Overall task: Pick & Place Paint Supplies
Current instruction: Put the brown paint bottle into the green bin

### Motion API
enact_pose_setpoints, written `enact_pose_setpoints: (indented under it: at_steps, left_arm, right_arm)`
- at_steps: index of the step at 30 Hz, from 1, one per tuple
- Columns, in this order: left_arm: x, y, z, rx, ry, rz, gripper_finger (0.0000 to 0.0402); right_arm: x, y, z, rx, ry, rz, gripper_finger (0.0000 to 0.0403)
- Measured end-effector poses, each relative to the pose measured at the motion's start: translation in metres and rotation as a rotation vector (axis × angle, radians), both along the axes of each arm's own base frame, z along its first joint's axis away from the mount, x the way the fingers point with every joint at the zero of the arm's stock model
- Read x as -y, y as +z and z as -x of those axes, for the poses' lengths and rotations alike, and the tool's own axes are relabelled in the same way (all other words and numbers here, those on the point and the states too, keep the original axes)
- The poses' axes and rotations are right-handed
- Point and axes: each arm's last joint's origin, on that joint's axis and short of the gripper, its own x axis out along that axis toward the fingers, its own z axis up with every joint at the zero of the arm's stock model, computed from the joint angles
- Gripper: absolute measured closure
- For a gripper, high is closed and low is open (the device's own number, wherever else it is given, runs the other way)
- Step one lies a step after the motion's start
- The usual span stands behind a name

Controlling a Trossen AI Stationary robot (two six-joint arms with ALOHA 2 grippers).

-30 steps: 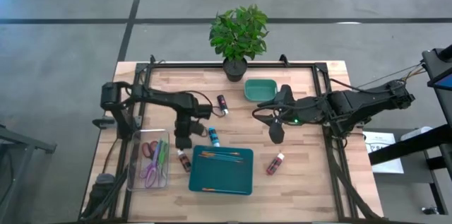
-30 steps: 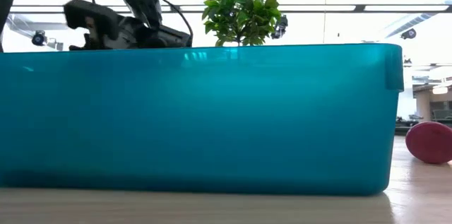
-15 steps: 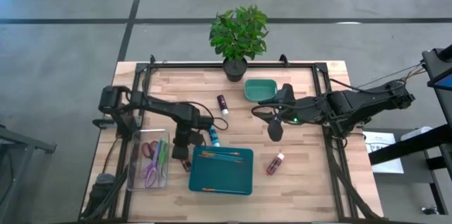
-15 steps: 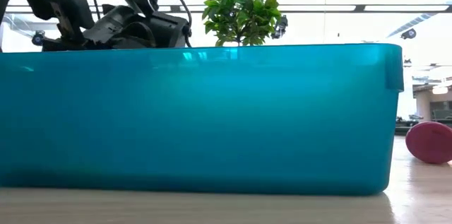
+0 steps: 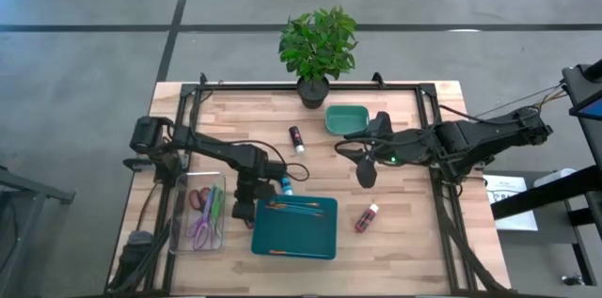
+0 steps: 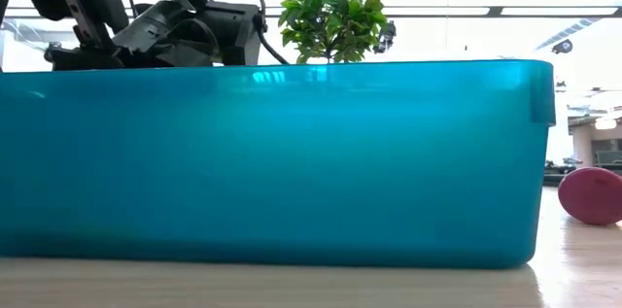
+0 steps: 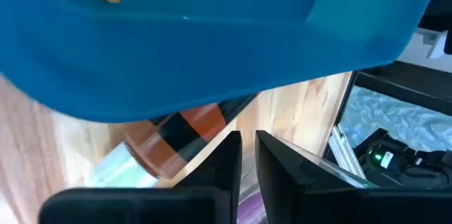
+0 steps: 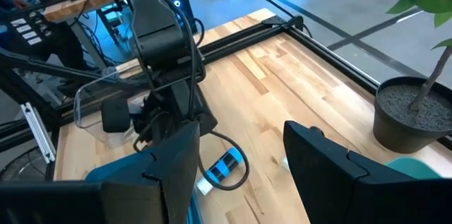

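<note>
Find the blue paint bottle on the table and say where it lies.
In the high view, the blue paint bottle lies left of the table's centre, just behind the teal bin and right beside the left claw.

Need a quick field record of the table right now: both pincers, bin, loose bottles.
left pincer: nearly shut, low at the teal bin's left edge, by a dark red bottle; grip unclear
right pincer: open, empty, above bare table right of centre
teal bin: holds brushes
blue bottle: lying beside the left arm
black bottle: near the plant
red bottle: right of the bin
clear tray: far left
</note>
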Motion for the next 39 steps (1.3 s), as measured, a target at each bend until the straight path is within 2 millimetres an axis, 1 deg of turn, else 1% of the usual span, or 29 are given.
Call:
enact_pose_setpoints:
  at_steps: [3, 11, 16, 21, 24, 28, 33, 39]
  left_arm:
    - [0.001, -0.002, 0.000, -0.007, -0.004, 0.000, 0.0350]
    - [0.002, -0.016, -0.002, -0.058, -0.006, -0.002, 0.0350]
    - [-0.002, -0.020, -0.003, -0.049, -0.025, -0.090, 0.0350]
    - [-0.013, -0.022, -0.003, -0.057, 0.004, -0.186, 0.0350]
    - [-0.023, -0.021, -0.004, -0.070, 0.042, -0.214, 0.0350]
    - [-0.030, -0.018, -0.001, -0.089, 0.057, -0.211, 0.0350]
    - [-0.029, -0.011, 0.000, -0.056, 0.056, -0.183, 0.0350]
    - [-0.026, -0.010, -0.011, 0.015, 0.131, -0.157, 0.0350]
  right_arm:
    - [0.000, -0.001, 0.000, -0.003, 0.000, 0.001, 0.0199]
    - [0.000, -0.001, 0.000, -0.003, -0.001, -0.002, 0.0199]
    - [0.000, -0.001, 0.000, -0.002, -0.003, -0.005, 0.0199]
    - [0.000, -0.001, 0.000, -0.002, -0.003, -0.005, 0.0199]
    - [0.000, -0.001, 0.000, 0.000, -0.007, -0.014, 0.0199]
    - [0.000, -0.001, 0.000, 0.003, -0.011, -0.023, 0.0199]
    - [0.000, -0.001, 0.000, 0.005, -0.015, -0.032, 0.0199]
    - [0.000, -0.001, 0.000, 0.009, -0.020, -0.044, 0.0199]
